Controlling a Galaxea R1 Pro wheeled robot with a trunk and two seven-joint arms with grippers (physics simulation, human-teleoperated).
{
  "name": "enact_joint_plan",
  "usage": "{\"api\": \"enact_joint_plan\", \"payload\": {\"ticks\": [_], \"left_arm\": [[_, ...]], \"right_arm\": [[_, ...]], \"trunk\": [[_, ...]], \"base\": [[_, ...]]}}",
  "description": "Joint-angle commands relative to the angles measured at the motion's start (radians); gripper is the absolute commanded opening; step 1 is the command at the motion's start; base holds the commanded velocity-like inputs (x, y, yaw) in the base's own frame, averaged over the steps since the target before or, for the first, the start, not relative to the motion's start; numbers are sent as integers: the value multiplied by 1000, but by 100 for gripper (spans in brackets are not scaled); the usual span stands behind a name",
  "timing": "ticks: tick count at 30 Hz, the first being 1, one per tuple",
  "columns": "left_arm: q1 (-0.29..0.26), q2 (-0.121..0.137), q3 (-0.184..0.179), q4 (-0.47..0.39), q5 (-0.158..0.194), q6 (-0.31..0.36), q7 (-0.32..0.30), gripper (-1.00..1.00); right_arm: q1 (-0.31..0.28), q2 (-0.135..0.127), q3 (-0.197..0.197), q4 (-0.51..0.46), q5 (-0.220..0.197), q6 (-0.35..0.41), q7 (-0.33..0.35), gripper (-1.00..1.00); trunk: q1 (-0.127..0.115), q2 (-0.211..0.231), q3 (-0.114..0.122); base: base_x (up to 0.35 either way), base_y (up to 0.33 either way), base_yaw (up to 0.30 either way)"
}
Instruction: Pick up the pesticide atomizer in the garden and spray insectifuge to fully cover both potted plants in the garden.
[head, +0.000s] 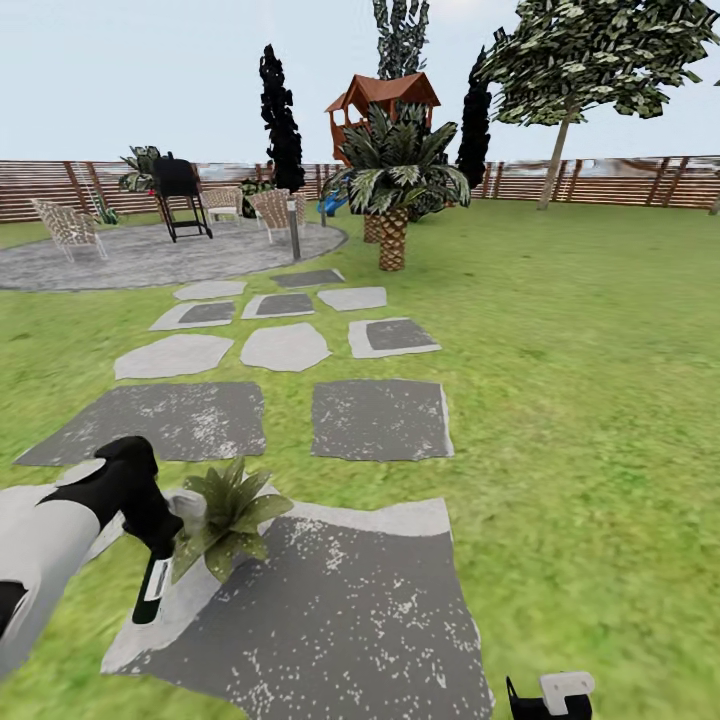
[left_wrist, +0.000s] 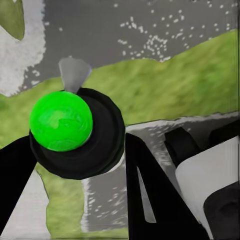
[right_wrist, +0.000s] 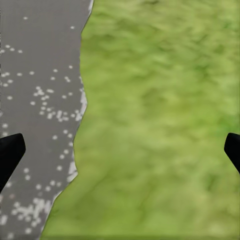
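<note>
Left gripper (head: 150, 560): at the head view's lower left, its fingers closed around the pesticide atomizer (head: 152, 585), which hangs from the gripper as a dark bottle with a pale label. In the left wrist view the atomizer's green top (left_wrist: 61, 121) sits in a black collar between the dark fingers, a grey nozzle tip beside it.

Potted plant (head: 225, 520): a small rosette of pointed green leaves just beside the atomizer, at the far left corner of the big grey stepping stone (head: 340, 610). Its pot is hidden behind the gripper. A second small plant I cannot pick out.

Step in hand: by my reading, spraying this first plant. Do it well by aiming the nozzle at the middle of the rosette, staying close without touching the leaves, and sweeping across so every leaf is covered.

Risk: the arm crowds the plant, so a careless swing could knock it over.

Lawn (head: 580, 400): open grass to the right, a short palm (head: 392, 200) and fence (head: 620, 180) far behind.

Right gripper (head: 548, 700): low at the bottom edge; its fingers (right_wrist: 10, 152) stand wide apart and hold nothing, over the stone's edge and grass.
</note>
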Motion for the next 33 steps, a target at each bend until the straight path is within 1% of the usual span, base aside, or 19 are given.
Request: {"api": "enact_joint_plan", "payload": {"ticks": [1,2,3,6,8,11,17,20,22,25,27,28,31,33], "left_arm": [[-8,2,-5,-1,-17,10,-24,-100],[-13,2,-5,-1,-24,8,-34,-100],[-18,3,-6,3,-33,-9,-43,-100],[-22,2,-8,11,-41,-83,-65,-100],[-22,2,-11,12,-43,-99,-78,-100],[-22,1,-14,14,-43,-108,-84,-100],[-21,2,-16,15,-43,-109,-86,-100],[-19,1,-16,15,-43,-109,-86,-100],[-16,0,-16,15,-43,-111,-87,-100],[-11,-1,-17,15,-61,-112,-86,-100],[-7,-1,-18,16,-85,-113,-86,-100],[-6,-2,-19,16,-90,-114,-87,-100],[-5,-2,-20,16,-96,-114,-87,-100],[-3,-1,-21,17,-98,-114,-85,-100]], "right_arm": [[-1,0,-3,2,11,-3,-8,100],[-1,0,-3,2,11,-3,-8,100],[-1,0,-3,2,11,-3,-7,100],[-1,0,-3,2,11,-3,-7,100],[-1,1,-3,1,11,-3,-7,100],[-1,2,-4,1,11,-3,-8,100],[-1,4,-3,0,11,-3,-8,100],[-1,4,-3,0,11,-3,-8,100],[-1,4,-3,0,11,-3,-8,100],[-1,4,-4,0,11,-3,-8,100],[-1,4,-3,0,11,-3,-8,100],[-1,4,-3,0,11,-3,-8,100],[-1,4,-4,0,11,-3,-8,100],[-1,4,-4,0,11,-3,-8,100]], "trunk": [[0,0,-1],[0,0,-1],[0,0,-1],[0,0,-1],[0,0,-1],[0,0,-1],[0,0,-1],[0,0,-1],[0,0,0],[0,0,1],[0,0,3],[0,0,3],[0,0,5],[0,0,6]], "base": [[0,0,0],[0,0,0],[0,0,0],[3,0,0],[137,40,0],[253,116,0],[265,228,0],[143,285,-45],[42,300,-216],[6,304,-273],[1,304,-280],[0,297,-281],[0,241,-282],[0,58,-210]]}}
